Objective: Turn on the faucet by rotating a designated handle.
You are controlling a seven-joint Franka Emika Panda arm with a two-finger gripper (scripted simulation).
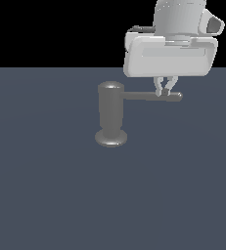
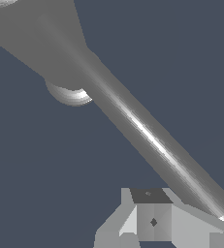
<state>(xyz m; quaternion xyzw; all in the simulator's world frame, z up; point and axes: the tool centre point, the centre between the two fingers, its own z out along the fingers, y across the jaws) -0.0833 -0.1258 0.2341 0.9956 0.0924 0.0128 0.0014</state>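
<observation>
Nearest stands the faucet [image 1: 111,114] on its flared base, left of centre. From near its top the handle [image 1: 151,96] projects right. Farther back, the gripper [image 1: 166,91] is lowered against the rod's outer end, presumably for leverage. Finger spacing cannot be told; the wrist view adds the rod's [image 2: 152,138] length beside one finger [image 2: 152,218].

Only two obstacles seen on floor [image 1: 46,195]: faucet [image 1: 110,114] upright, handle [image 1: 151,96] projecting from near its top toward exterior view's right. Space under handle open down to floor. Gripper [image 1: 166,91] sits right at handle's outer end, fingers close together at rod; contact not confirmed. Faucet body well apart from gripper, to exterior view's left. No other obstruction seen left of, near side of, or beyond faucet.
</observation>
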